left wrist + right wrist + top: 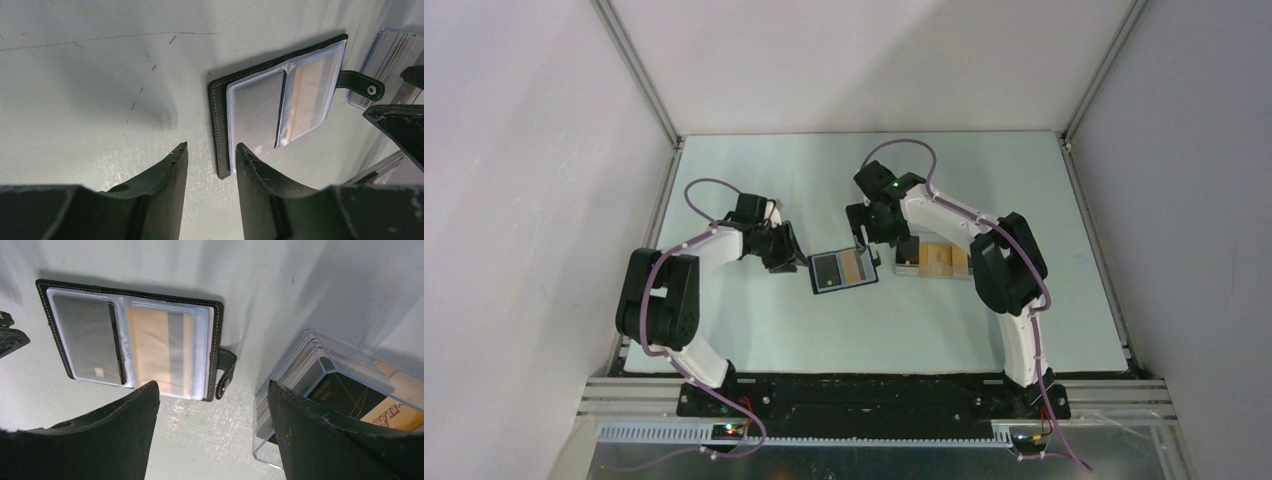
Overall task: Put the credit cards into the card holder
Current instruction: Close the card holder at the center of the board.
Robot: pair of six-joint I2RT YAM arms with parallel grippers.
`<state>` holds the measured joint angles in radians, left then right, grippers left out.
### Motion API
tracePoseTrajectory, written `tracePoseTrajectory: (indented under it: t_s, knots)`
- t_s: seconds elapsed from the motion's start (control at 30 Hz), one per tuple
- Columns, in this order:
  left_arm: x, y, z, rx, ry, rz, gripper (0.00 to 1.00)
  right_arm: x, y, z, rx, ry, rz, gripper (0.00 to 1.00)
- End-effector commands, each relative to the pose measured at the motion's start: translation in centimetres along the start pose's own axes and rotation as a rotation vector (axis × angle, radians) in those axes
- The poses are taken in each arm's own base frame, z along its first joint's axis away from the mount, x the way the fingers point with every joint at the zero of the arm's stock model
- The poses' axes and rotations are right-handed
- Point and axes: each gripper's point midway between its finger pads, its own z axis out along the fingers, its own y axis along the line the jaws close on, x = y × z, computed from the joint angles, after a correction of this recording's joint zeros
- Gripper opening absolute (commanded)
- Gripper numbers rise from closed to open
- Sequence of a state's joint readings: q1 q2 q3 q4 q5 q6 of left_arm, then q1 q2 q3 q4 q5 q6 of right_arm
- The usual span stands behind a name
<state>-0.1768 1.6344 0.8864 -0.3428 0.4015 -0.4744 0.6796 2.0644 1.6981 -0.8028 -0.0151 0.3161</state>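
The black card holder lies open on the table between the arms, its clear sleeves up. In the right wrist view the card holder has a grey card in its left sleeve and an orange card with a grey stripe in its right sleeve. More credit cards are stacked in a clear tray to its right. My left gripper is open above the holder's left edge and holds nothing. My right gripper is wide open over bare table between holder and tray.
The holder's snap strap points towards the tray. White walls and metal rails bound the table on three sides. Both arm bases sit at the near edge.
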Motion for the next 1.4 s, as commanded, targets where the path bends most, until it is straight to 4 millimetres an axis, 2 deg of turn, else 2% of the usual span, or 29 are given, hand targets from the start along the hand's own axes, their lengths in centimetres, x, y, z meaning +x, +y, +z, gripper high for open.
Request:
tracePoseTrajectory:
  t_s: [0.0,0.03,0.2,0.43,0.53,0.67,0.8,0.9,1.03,1.2,1.37]
  knots:
    - [-0.8,-0.8,0.0,0.041,-0.011,-0.016,0.45,0.2,-1.9,-0.5,0.047,0.013,0.006,0.81]
    - [-0.7,-0.8,0.1,0.045,-0.009,-0.017,0.45,0.2,-1.9,-0.2,0.047,0.019,0.006,0.8]
    - [-0.5,-0.8,0.7,0.051,0.012,-0.044,0.45,1.3,-2.0,2.2,0.018,0.092,0.033,0.64]
    - [-0.4,-0.3,1.4,0.025,0.022,-0.076,0.45,1.8,-1.8,3.0,-0.014,0.127,0.04,0.47]
    - [-0.7,-0.9,1.6,0.038,0.021,-0.065,0.45,2.1,-1.8,3.4,-0.023,0.14,0.045,0.41]
    - [-1.0,-2.2,2.2,0.088,0.032,-0.064,0.45,2.3,-1.7,4.0,-0.035,0.151,0.053,0.26]
    - [-1.2,-2.4,2.9,0.103,0.038,-0.083,0.45,2.5,-1.4,4.5,-0.066,0.164,0.063,0.1]
    - [-1.3,-2.6,2.9,0.115,0.031,-0.082,0.45,2.2,-0.7,4.2,-0.123,0.157,0.075,0.0]
    - [-1.8,-3.8,2.7,0.175,0.013,-0.076,0.44,1.4,1.0,2.7,-0.231,0.138,0.078,0.0]
    - [-2.1,-5.6,1.8,0.276,-0.01,-0.078,0.44,-0.3,2.9,-0.3,-0.339,0.083,0.083,0.0]
    - [-1.8,-5.4,1.6,0.277,-0.013,-0.084,0.44,-1.9,5.1,-2.7,-0.435,0.042,0.079,0.0]
